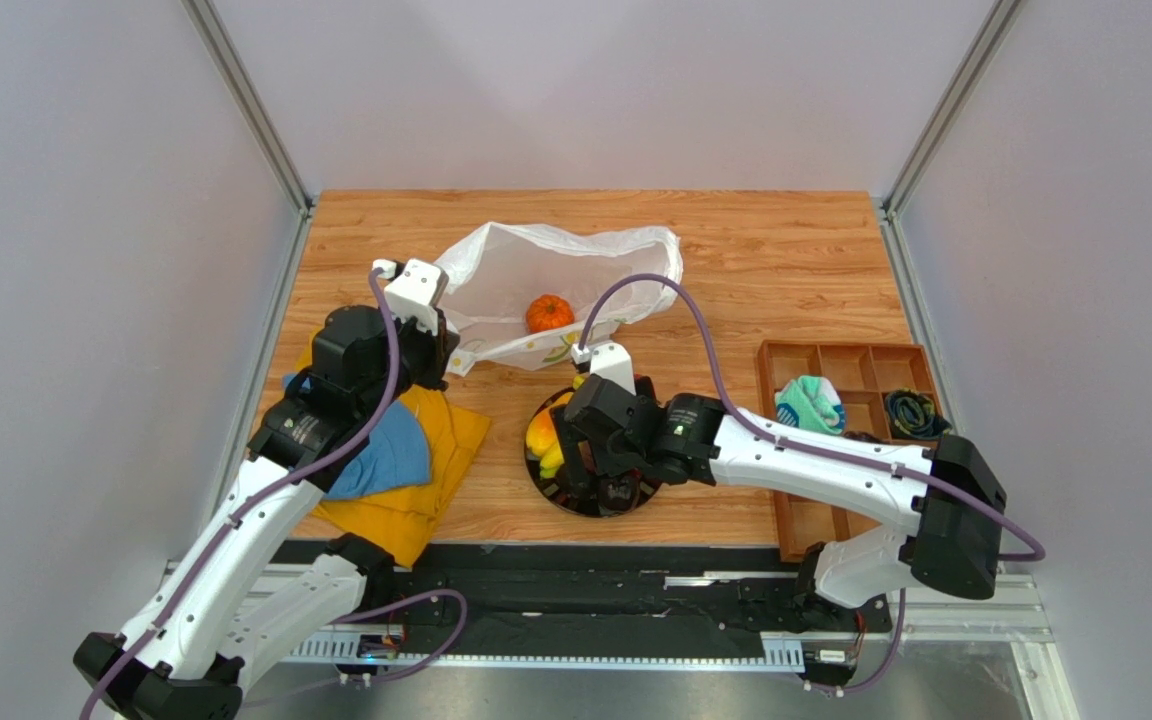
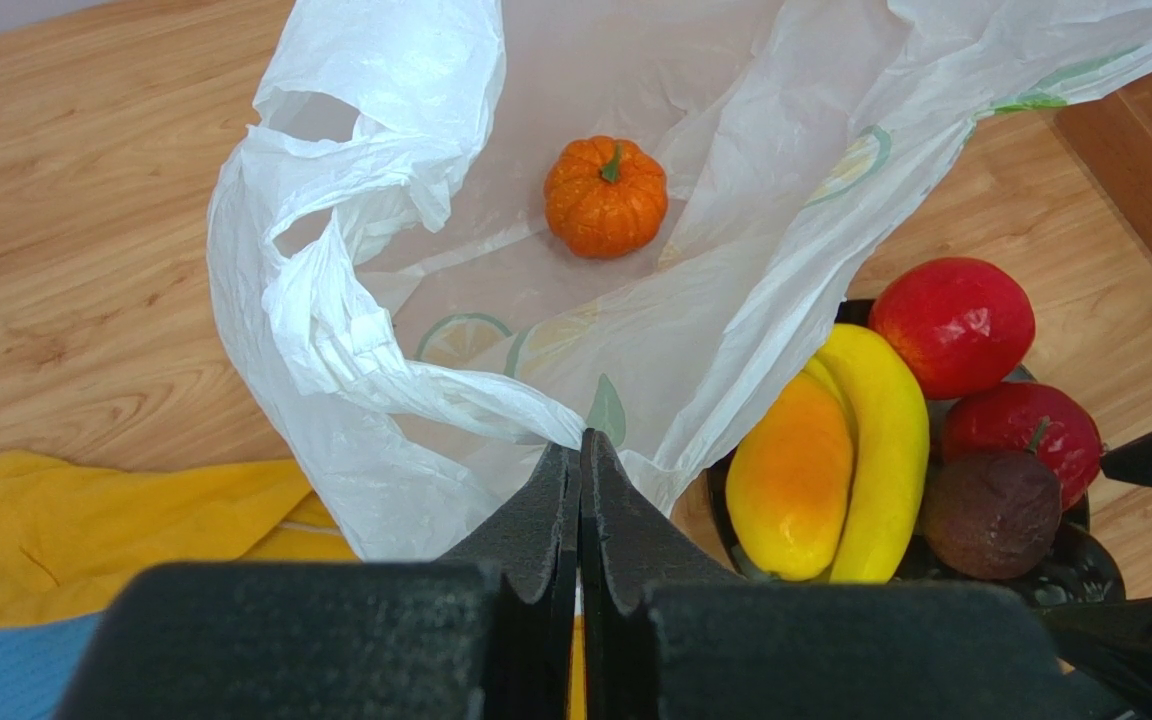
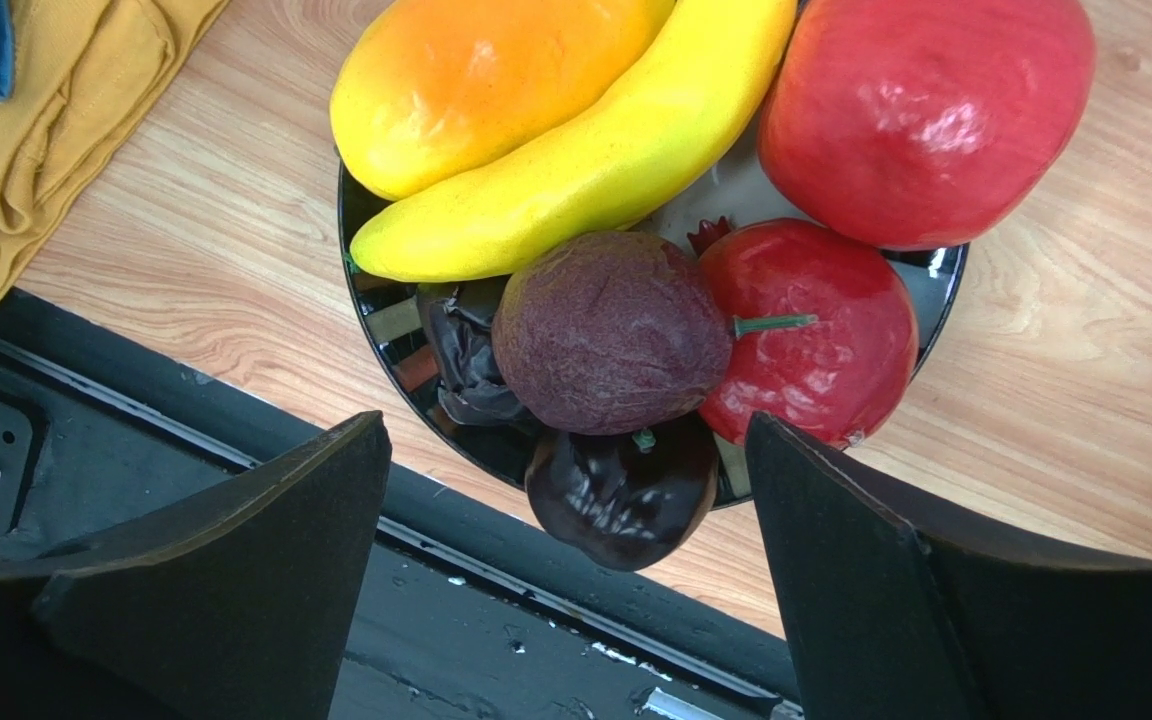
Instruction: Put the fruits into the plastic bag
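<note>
Left fingers [image 2: 549, 518] are pressed together, pinching the near rim of the plastic bag [image 2: 387, 90]. That props its mouth open in the upper middle of the overhead view. Inside I see the ribbed orange fruit [image 2: 606, 195], alone on the bag's floor.

My right fingers [image 3: 274, 555] are spread wide with nothing between them, hanging over the black plate [image 3: 387, 315] at the centre of the surface [image 1: 778, 270], just below the bag. On the plate the mango [image 3: 477, 75] and banana [image 3: 597, 150] lie touching. A big red fruit [image 3: 920, 113] and a smaller red fruit [image 3: 808, 330] sit to their right. A dull purple-brown fruit [image 3: 612, 330] sits mid-plate, with a glossy dark fruit [image 3: 620, 488] at the lower rim.

A yellow cloth [image 1: 440, 465] and blue cloth [image 1: 387, 450] lie left of the plate.
</note>
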### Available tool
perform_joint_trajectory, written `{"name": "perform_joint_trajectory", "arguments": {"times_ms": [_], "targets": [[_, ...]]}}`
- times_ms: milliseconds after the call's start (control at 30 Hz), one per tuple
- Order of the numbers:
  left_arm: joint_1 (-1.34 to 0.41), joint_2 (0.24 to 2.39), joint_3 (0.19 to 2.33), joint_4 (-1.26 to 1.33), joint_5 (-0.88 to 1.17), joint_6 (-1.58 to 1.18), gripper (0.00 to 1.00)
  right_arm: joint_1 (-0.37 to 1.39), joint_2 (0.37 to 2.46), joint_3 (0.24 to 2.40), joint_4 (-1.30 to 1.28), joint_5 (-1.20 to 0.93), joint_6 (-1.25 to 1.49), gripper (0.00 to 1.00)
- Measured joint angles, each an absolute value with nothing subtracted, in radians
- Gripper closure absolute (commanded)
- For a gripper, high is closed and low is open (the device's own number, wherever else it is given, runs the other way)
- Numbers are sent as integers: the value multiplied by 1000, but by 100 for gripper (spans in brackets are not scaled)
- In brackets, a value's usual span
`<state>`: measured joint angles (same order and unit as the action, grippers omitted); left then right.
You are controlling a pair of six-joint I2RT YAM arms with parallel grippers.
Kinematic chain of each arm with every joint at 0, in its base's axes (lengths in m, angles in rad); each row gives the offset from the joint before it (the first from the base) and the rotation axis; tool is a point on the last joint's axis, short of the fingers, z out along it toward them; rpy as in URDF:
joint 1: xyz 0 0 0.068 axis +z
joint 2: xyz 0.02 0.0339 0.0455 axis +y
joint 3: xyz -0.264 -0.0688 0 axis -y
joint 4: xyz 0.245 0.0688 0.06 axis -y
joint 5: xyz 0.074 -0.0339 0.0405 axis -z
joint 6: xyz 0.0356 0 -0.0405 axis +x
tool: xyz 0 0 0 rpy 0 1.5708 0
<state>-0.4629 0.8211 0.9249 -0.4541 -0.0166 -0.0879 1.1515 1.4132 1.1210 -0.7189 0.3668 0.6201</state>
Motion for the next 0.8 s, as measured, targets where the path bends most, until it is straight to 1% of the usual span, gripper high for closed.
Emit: {"name": "perform_joint_trajectory", "arguments": {"times_ms": [500, 800], "targets": [[-463, 822, 925, -455, -16, -88, 100, 1156, 1529, 1127, -725, 384, 643, 10], [-463, 823, 925, -455, -16, -88, 100, 1156, 1558, 1160, -743, 420, 643, 14]]}}
